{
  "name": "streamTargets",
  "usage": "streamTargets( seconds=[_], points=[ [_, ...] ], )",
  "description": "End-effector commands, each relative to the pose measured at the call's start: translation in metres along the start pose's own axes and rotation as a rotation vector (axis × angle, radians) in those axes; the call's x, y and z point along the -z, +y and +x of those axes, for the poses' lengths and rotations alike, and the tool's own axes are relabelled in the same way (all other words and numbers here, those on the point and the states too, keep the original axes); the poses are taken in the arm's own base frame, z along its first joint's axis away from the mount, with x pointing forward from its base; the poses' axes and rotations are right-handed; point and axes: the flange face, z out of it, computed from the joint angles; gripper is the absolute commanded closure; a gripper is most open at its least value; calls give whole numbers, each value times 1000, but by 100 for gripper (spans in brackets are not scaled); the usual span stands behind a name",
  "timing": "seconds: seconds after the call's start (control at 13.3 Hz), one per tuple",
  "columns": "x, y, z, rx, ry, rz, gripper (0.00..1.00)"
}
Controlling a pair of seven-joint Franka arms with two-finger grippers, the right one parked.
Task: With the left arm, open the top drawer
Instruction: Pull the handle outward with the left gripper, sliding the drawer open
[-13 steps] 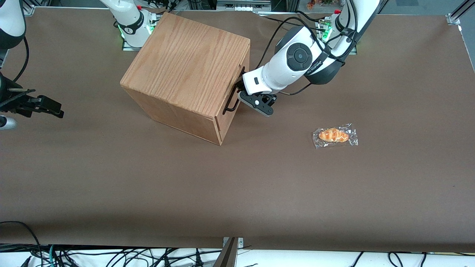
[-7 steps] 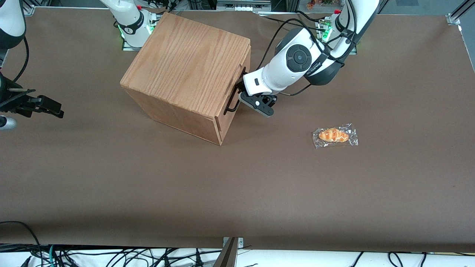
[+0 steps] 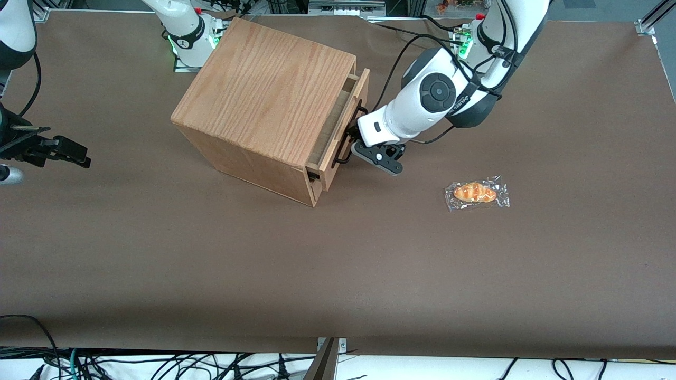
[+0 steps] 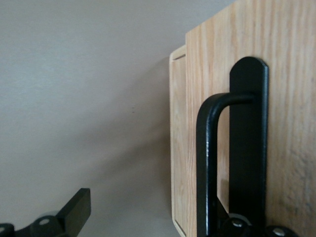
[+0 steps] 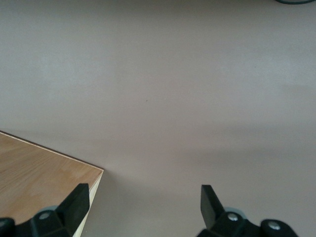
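Note:
The top drawer (image 3: 355,92) of the oak box (image 3: 269,89) stands pulled out a little, with a dark gap showing between its front panel and the casing. Its black bar handle (image 3: 348,143) runs along that panel. The left arm's gripper (image 3: 355,150) is at the handle, open. In the left wrist view one finger is hooked between the bar (image 4: 207,163) and the drawer front (image 4: 291,98), mostly hidden by the bar. The other finger (image 4: 74,212) hangs free over the table, well apart from it.
A wrapped bread roll (image 3: 477,193) lies on the brown table (image 3: 338,274), toward the working arm's end and nearer the front camera than the drawer. Cables trail along the table's front edge (image 3: 158,364).
The drawer was shut flush one second ago and has since slid out a few centimetres. The left gripper and wrist have moved with the handle, away from the box.

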Motion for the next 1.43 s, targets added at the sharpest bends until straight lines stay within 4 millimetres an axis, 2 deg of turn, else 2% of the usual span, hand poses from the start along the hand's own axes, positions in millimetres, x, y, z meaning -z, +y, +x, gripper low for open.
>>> streamTargets(
  seconds=[0.0, 0.22, 0.45, 1.35],
  points=[
    [12, -19, -2, 3, 5, 44, 0],
    [24, -29, -4, 22, -13, 53, 0],
    [26, -45, -3, 31, -23, 78, 0],
    [42, -72, -5, 47, -54, 130, 0]
  ],
)
